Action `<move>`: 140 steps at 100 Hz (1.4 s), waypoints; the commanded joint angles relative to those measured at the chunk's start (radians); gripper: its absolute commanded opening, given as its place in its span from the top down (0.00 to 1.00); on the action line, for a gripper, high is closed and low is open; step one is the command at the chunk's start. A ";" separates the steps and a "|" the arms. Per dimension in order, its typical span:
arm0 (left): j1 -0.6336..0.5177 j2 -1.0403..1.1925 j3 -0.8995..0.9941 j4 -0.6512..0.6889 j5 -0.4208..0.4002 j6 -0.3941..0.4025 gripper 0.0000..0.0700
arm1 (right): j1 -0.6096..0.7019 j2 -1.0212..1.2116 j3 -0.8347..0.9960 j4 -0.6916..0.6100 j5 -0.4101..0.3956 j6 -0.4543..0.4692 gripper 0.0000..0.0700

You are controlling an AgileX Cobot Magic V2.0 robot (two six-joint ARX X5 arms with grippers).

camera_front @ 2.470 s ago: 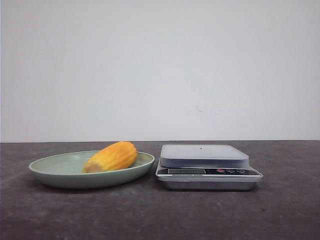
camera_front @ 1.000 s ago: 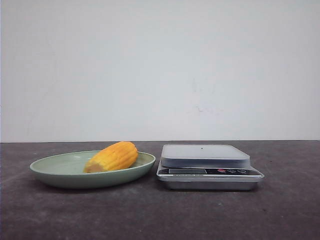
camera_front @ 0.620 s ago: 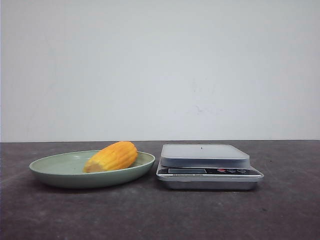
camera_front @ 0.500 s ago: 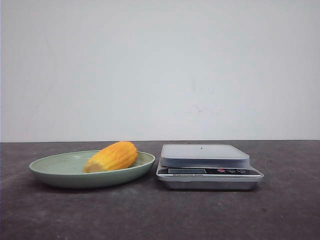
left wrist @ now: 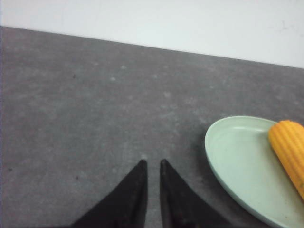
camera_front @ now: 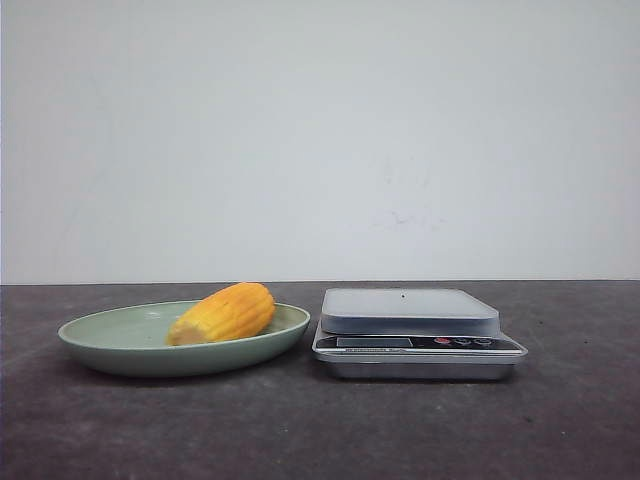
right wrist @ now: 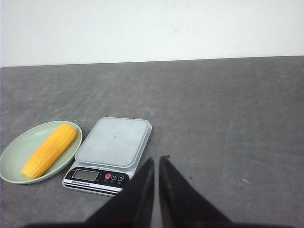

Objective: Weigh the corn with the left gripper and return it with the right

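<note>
The corn is a stubby yellow-orange cob lying in the green plate, left of the silver scale, whose platform is bare. Corn and plate show at the edge of the left wrist view. My left gripper is shut and empty over bare table, beside the plate. My right gripper is shut and empty, beside the scale; the corn and plate lie beyond it. Neither gripper shows in the front view.
The dark grey table ends at a white wall. The scale's display and buttons face the front.
</note>
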 commanded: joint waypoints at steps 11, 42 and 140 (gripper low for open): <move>0.002 -0.002 -0.016 -0.004 0.000 0.017 1.00 | 0.004 -0.003 0.015 0.011 0.000 0.010 0.99; 0.002 -0.002 -0.016 -0.004 0.000 0.017 1.00 | 0.004 -0.003 0.015 0.011 0.000 0.010 0.99; 0.002 -0.002 -0.016 -0.005 0.000 0.016 1.00 | -0.417 -0.152 -0.416 0.697 -0.190 -0.246 0.99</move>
